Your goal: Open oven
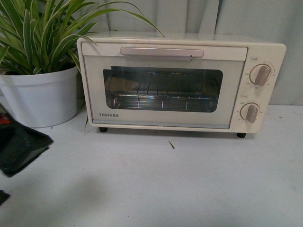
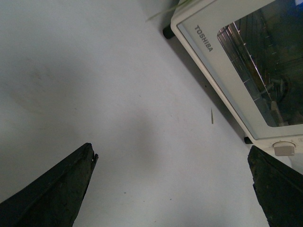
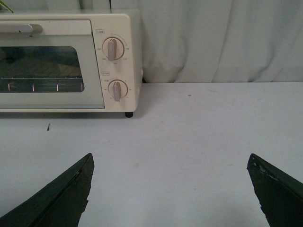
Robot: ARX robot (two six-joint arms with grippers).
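Observation:
The cream-white Toshiba oven (image 1: 180, 82) stands at the back of the white table with its glass door shut. Its long bar handle (image 1: 162, 52) runs along the top of the door, two round knobs (image 1: 260, 74) sit at the right, and a wire rack (image 1: 161, 100) shows through the window. The oven also shows in the left wrist view (image 2: 222, 52) and in the right wrist view (image 3: 71, 61). My left gripper (image 2: 173, 158) is open and empty over bare table in front of the oven. My right gripper (image 3: 170, 163) is open and empty, off the oven's knob side. Only my left gripper shows in the front view, at the left edge.
A white pot (image 1: 40, 97) with a long-leaved green plant (image 1: 42, 33) stands left of the oven, close to its side. A pale curtain (image 3: 222, 38) hangs behind. A small leaf scrap (image 1: 171, 144) lies before the oven.

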